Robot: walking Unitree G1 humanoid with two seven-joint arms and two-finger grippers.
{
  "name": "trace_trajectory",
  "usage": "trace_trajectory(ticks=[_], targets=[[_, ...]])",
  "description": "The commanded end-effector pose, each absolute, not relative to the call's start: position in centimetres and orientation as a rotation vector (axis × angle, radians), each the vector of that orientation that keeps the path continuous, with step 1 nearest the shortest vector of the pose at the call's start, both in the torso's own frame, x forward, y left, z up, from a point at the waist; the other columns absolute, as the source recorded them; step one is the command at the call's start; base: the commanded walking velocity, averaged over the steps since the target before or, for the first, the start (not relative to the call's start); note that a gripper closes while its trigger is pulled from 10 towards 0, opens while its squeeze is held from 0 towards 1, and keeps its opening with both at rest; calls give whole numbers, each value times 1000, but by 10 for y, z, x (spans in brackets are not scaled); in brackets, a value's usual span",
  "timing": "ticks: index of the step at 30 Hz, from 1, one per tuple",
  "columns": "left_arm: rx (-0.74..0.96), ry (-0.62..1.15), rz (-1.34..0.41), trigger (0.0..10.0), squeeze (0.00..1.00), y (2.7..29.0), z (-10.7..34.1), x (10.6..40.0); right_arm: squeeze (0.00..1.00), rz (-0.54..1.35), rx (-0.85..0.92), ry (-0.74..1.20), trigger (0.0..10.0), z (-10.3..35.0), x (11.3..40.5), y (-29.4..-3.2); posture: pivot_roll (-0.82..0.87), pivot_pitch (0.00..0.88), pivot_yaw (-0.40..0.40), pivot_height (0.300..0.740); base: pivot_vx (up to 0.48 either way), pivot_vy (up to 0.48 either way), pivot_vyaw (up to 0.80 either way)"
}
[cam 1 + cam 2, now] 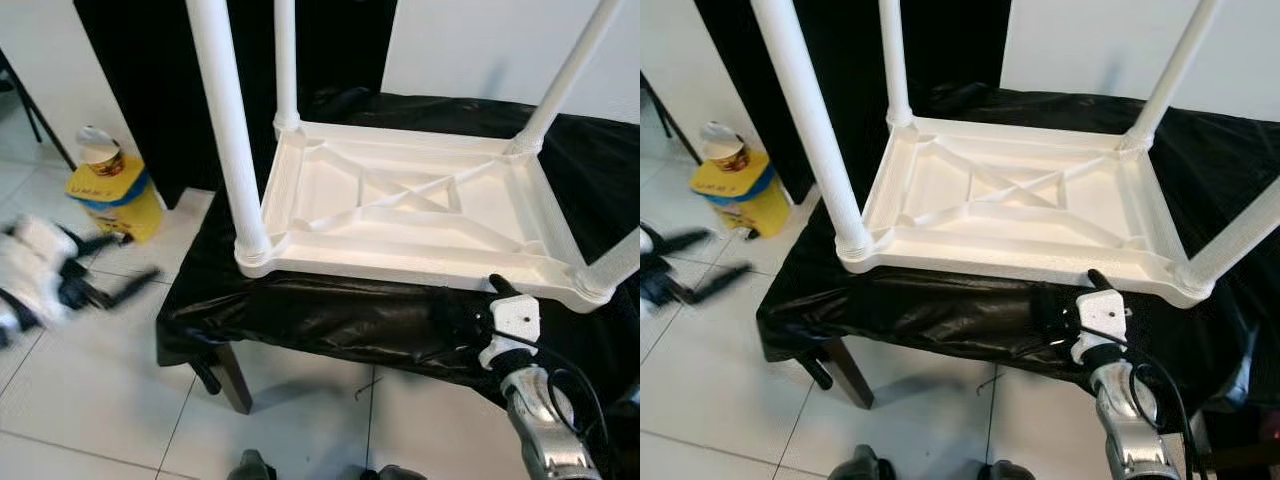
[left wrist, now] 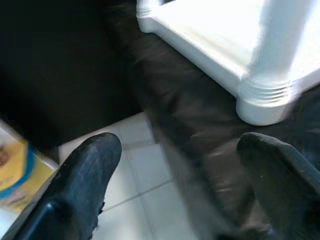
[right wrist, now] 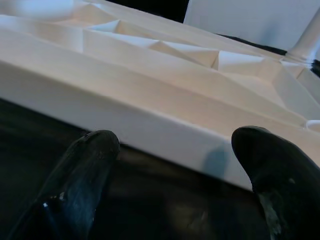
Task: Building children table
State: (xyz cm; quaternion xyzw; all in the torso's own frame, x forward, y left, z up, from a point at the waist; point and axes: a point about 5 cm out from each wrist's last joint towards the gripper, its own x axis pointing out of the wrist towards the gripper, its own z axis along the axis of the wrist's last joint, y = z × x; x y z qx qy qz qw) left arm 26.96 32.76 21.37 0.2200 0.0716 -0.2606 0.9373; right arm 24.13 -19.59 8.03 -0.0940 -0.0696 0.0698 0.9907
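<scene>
The upturned white table [image 1: 400, 205] rests leg-up on the black-draped bench [image 1: 300, 310]; right gripper [image 3: 175, 165] and left gripper [image 2: 175, 185], both spread and empty, risk nudging it off.

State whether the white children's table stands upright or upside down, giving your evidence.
Upside down. The white children's table rests top-down on the black-covered table, ribbed underside showing, its legs pointing upward.
</scene>
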Motion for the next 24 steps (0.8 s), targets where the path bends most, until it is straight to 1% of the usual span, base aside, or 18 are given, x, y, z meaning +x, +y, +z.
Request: trace_trajectory(ticks=[1, 4, 5, 8, 9, 10, 11, 12, 14, 16, 17, 19, 20, 21, 22, 23, 24], targets=[[450, 200, -521, 10000, 0, 335, 202, 273, 0, 162, -172, -132, 10000, 80, 238, -194, 72, 31, -44, 740, 0, 0, 0], [461, 214, -412, 10000, 0, 350, 204, 289, 0, 186, -160, -123, 10000, 78, 231, -189, 64, 23, -40, 740, 0, 0, 0], [477, 200, -344, 10000, 0, 356, 208, 298, 0, 199, -162, -121, 10000, 78, 229, -187, 59, 16, -41, 740, 0, 0, 0], [481, 196, -332, 10000, 0, 357, 209, 300, 0, 201, -163, -121, 10000, 78, 228, -187, 59, 16, -41, 740, 0, 0, 0], [435, 148, -162, 10000, 0, 365, 223, 319, 0, 209, -156, -115, 10000, 78, 228, -185, 43, 3, -41, 740, 0, 0, 0], [435, 148, -162, 10000, 0, 365, 223, 319, 0, 209, -156, -115, 10000, 78, 228, -185, 43, 3, -41, 740, 0, 0, 0], [421, 130, -106, 10000, 0, 368, 228, 326, 0, 213, -153, -110, 10000, 79, 227, -184, 40, 2, -40, 740, 0, 0, 0], [388, 96, -51, 10000, 0, 364, 234, 337, 0, 201, -146, -99, 10000, 80, 227, -186, 35, 3, -40, 740, 0, 0, 0], [369, 82, -37, 10000, 0, 361, 237, 341, 0, 189, -142, -93, 10000, 80, 227, -187, 35, 3, -40, 740, 0, 0, 0], [347, 35, 1, 10000, 0, 349, 243, 354, 0, 179, -153, -81, 10000, 79, 226, -189, 23, 5, -38, 740, 0, 0, 0], [347, 35, 1, 10000, 0, 349, 243, 354, 0, 179, -153, -81, 10000, 79, 226, -189, 23, 5, -38, 740, 0, 0, 0], [330, 5, 1, 10000, 0, 335, 247, 365, 0, 168, -153, -65, 10000, 77, 225, -191, 5, 12, -34, 740, 0, 0, 0], [330, 5, 1, 10000, 0, 335, 247, 365, 0, 168, -153, -65, 10000, 77, 225, -191, 5, 12, -34, 740, 0, 0, 0], [328, -9, -11, 10000, 0, 327, 249, 371, 0, 159, -147, -56, 10000, 76, 225, -192, 5, 12, -34, 740, 0, 0, 0], [314, -33, -32, 10000, 0, 314, 251, 378, 0, 151, -146, -48, 10000, 74, 223, -191, -18, 20, -26, 740, 0, 0, 0], [314, -33, -32, 10000, 0, 314, 251, 378, 0, 151, -146, -48, 10000, 74, 223, -191, -18, 20, -26, 740, 0, 0, 0], [304, -51, -47, 10000, 0, 305, 252, 382, 0, 146, -146, -43, 10000, 73, 221, -191, -18, 20, -26, 740, 0, 0, 0]])
